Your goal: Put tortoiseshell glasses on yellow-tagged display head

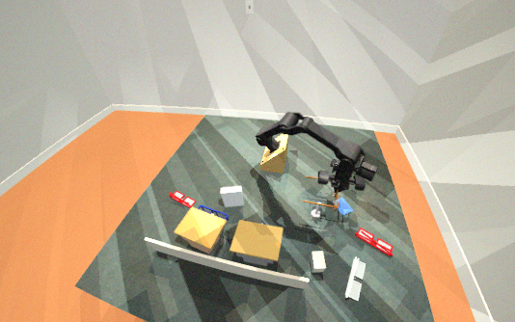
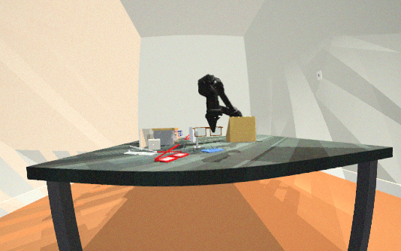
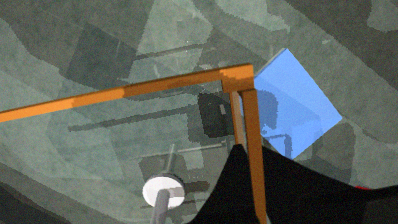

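The gripper [image 1: 337, 191] [image 2: 213, 130] [image 3: 244, 151] is pinching the tortoiseshell glasses [image 1: 320, 204] [image 2: 200, 127] [image 3: 125, 91] by their front, its fingertips nearly together on the thin frame. From where I stand, they hang above the table, well off its surface. I'd guess the front was chosen so both temples stay free to slide past a head's sides. They point back towards the side where the tan wedge block [image 1: 275, 165] [image 2: 242, 129] stands, and the front looks roughly level.

Just below is a slim stand with a pale round disc [image 1: 315, 212] [image 2: 197, 143] [image 3: 163, 191]; whether it is part of a display head, I can't say. Beside it lies a blue flat piece [image 1: 343, 207] [image 2: 212, 150] [image 3: 300, 100]. Farther out are red glasses [image 1: 373, 242] and white glasses [image 1: 351, 284], probably there as the wrong choices. Past those stand two yellow-topped boxes [image 1: 257, 238] [image 1: 202, 226] along a long pale bar [image 1: 228, 264]. I can't make out the yellow tag, so the right head should be settled before any lowering.

The glasses themselves are orange-brown, patched darker and brighter, with squarish rims, a blocky hinge corner and long straight temples. Such thin arms could snag easily.
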Tool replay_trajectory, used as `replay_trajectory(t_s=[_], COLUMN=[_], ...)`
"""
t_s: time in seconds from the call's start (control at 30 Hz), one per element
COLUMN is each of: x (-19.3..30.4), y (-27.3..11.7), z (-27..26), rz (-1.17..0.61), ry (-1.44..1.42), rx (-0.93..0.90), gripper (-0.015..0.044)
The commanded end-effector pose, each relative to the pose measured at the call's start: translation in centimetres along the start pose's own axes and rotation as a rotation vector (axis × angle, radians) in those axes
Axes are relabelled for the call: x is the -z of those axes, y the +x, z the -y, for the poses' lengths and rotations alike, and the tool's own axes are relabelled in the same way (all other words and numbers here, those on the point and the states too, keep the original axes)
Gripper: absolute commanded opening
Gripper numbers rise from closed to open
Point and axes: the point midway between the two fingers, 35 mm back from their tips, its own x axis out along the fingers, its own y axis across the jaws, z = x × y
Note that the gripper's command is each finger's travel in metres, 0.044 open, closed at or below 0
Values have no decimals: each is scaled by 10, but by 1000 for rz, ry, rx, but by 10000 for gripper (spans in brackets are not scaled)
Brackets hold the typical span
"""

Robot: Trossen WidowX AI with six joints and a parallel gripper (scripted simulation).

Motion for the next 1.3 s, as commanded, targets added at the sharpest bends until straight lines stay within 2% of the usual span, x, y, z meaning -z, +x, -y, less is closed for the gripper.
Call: replay_trajectory(t_s=[0.0,0.13,0.37,1.27], x=[2,3,10,95], y=[-22,-39,-43,-59], z=[2,1,-7,-160], rz=[-3,-3,-2,11], ry=[7,7,68,1080], rx=[11,12,15,38], gripper=[0,0,0,0])
